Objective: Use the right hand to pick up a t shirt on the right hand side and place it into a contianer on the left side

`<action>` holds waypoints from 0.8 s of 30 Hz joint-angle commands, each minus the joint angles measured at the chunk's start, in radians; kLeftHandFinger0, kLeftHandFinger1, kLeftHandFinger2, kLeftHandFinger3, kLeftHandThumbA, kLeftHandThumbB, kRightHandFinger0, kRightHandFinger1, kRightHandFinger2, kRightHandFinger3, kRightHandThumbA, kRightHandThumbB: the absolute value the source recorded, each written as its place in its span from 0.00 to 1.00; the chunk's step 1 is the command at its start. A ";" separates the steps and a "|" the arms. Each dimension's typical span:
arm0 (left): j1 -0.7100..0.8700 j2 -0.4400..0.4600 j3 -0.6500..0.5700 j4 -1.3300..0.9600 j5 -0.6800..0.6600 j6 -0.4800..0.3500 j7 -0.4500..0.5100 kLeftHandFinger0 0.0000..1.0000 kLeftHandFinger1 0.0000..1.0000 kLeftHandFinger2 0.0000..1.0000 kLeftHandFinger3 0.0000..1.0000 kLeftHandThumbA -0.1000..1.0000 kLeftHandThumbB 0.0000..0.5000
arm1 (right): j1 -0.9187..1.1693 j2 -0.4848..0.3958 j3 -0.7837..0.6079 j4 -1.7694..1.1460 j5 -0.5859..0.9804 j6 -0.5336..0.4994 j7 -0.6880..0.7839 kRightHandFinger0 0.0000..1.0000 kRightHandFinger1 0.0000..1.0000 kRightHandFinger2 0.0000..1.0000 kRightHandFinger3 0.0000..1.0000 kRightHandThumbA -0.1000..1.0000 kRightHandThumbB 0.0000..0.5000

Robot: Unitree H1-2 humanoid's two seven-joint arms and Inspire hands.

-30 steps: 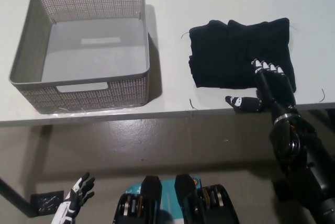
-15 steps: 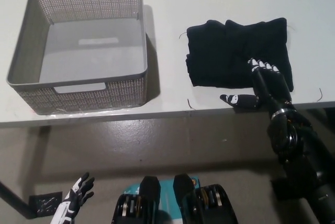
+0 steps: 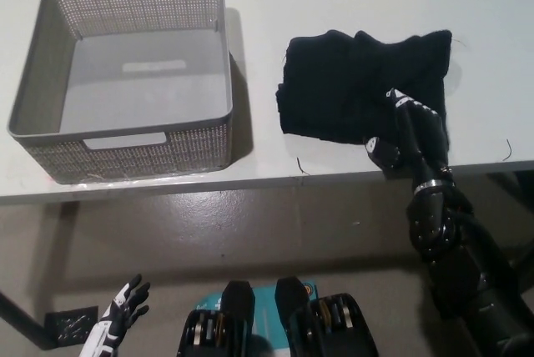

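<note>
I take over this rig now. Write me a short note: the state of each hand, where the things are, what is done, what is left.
Right hand: on the near right corner of the black t shirt, fingers closing on the cloth; grip not certain.
Left hand: resting low at the lower left, open, holding nothing.
T shirt: lying on the table, right side, not lifted.
Grey basket: on the left, nothing inside.
Done: reach to the shirt.
Left: secure the grip, lift, carry left, drop into the basket.

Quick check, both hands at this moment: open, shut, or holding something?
Left hand: open, holding nothing, low beside the table.
Right hand: closing on the near edge of the t-shirt; a firm grip cannot be told.
</note>
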 commanded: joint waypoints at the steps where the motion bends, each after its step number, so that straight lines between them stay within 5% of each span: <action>1: 0.008 0.019 -0.008 -0.054 -0.011 -0.031 -0.014 1.00 1.00 1.00 1.00 1.00 0.70 | -0.043 0.024 -0.020 0.051 0.052 -0.218 -0.205 0.55 0.60 0.75 0.78 0.00 0.29; 14: 0.016 0.016 -0.012 -0.059 -0.005 -0.031 -0.016 1.00 1.00 1.00 1.00 1.00 0.68 | -0.050 0.007 0.009 0.160 0.033 -0.273 -0.345 0.58 0.61 0.71 0.75 0.00 0.32; 24: 0.013 0.011 -0.021 -0.043 0.000 -0.031 -0.016 1.00 1.00 1.00 1.00 1.00 0.66 | -0.170 -0.003 -0.020 0.027 0.075 -0.247 -0.288 0.56 0.64 0.78 0.78 0.00 0.29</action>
